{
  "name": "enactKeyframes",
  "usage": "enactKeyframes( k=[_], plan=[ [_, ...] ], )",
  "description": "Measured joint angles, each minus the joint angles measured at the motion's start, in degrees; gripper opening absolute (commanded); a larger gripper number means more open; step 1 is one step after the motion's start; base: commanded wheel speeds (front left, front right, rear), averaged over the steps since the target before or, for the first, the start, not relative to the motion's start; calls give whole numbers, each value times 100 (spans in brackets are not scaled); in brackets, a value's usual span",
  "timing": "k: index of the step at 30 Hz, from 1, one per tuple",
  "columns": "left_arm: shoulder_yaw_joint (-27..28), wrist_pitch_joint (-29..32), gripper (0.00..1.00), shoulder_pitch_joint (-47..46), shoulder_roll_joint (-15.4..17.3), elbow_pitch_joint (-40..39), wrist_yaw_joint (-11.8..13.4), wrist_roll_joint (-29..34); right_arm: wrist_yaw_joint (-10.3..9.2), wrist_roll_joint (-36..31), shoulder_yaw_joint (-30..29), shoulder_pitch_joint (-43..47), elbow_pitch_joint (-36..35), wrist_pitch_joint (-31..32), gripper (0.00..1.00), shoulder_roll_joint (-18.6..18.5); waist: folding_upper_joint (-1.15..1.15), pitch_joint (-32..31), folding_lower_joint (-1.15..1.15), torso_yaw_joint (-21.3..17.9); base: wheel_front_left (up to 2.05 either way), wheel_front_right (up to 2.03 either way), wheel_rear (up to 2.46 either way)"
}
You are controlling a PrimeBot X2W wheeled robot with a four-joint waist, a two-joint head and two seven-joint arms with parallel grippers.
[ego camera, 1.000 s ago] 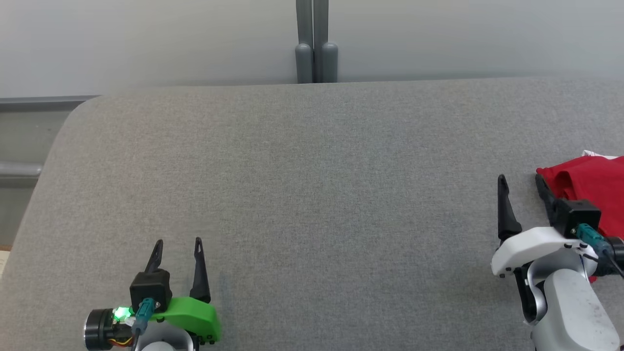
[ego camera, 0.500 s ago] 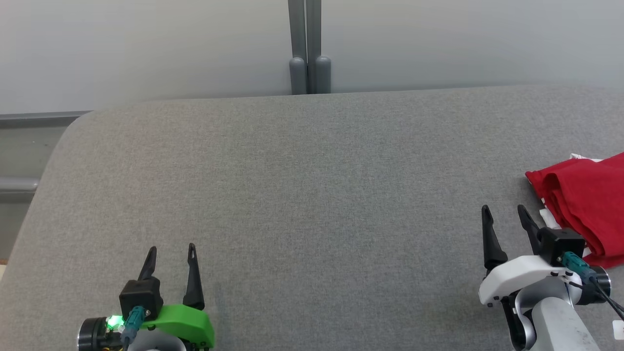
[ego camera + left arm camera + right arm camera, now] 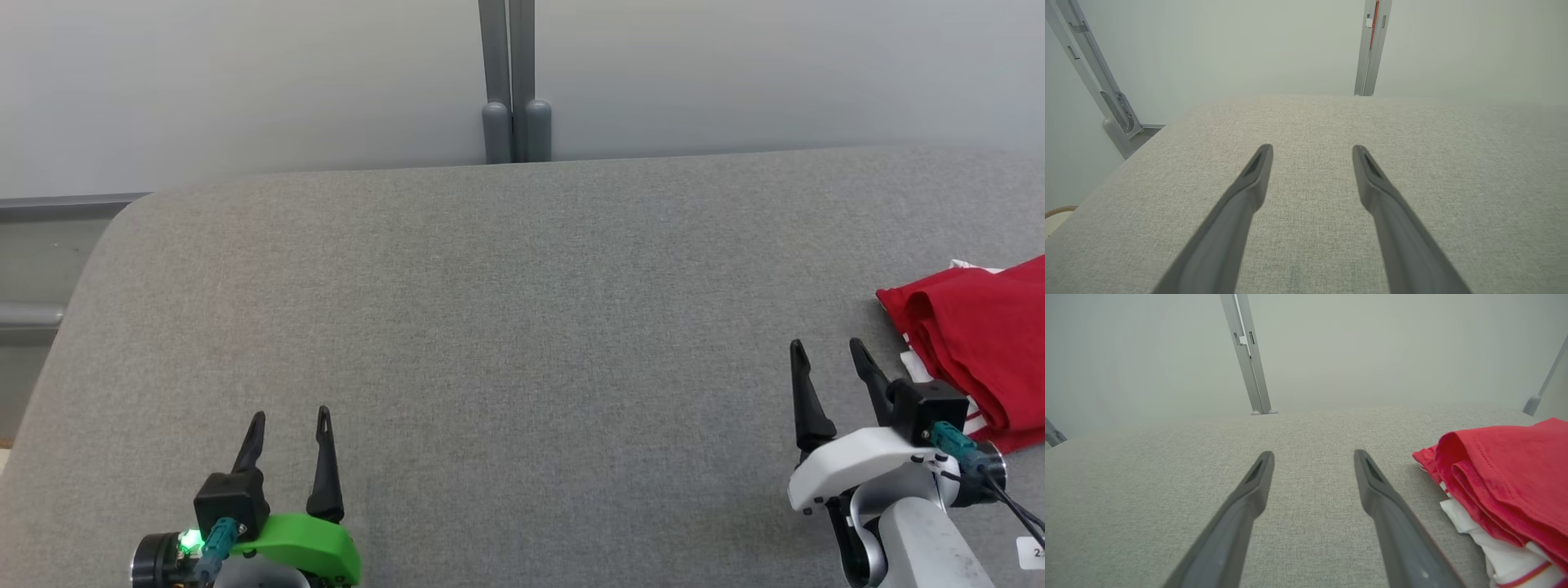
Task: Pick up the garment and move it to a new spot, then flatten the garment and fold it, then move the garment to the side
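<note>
Garment (image 3: 980,343): red cloth, lying in stacked folds at the far right of the grey padded table (image 3: 522,327), partly cut off by the head view's right border. Right wrist view shows a white layer with a red stripe (image 3: 1502,555) peeking out beneath the red. Whether that is the same piece or a second one, cannot tell.

Handling, as judged: light, soft, limp. No stiffness to carry its own shape, so a lift from one point would likely let it sag and the folds fall open. Woven cloth on a woven tabletop should drag rather than slide. Nothing fragile. Best hold looks like the rounded folded edge on the garment's left, the side nearest the right gripper (image 3: 825,345), pinching through every layer so the white one does not stay behind. Two corners would keep it flatter.

Right gripper: fingers spread wide, nothing between them, just beside the garment's left edge. Contact cannot be made out.

Left gripper (image 3: 291,414): also spread and empty, low at the near left, well apart from the cloth.

Surroundings: bare grey tabletop between the two grippers; a grey post (image 3: 513,82) at the back edge against a pale wall. Nothing stands in the way of a reach.
</note>
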Motion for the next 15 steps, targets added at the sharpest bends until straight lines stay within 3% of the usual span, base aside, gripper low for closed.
enactKeyframes(
  k=[1, 5, 15],
  plan=[
    [-3, 1, 0, 5, -3, 7, 0, -1, 1, 12, 7, 8, 12, 1, 0, 3, 0, 0, 0, 4, 0, 0, 0],
    [-2, 65, 0, 83, -23, 207, 0, -37, 0, 48, -7, 145, 202, 47, 0, 56, 0, -1, 0, 3, 0, 0, 0],
    [152, 349, 0, 86, -26, 135, -102, -1104, 0, 1141, -88, 168, 96, 356, 0, 59, 0, -1, 0, -11, 0, 0, 0]
  ],
)
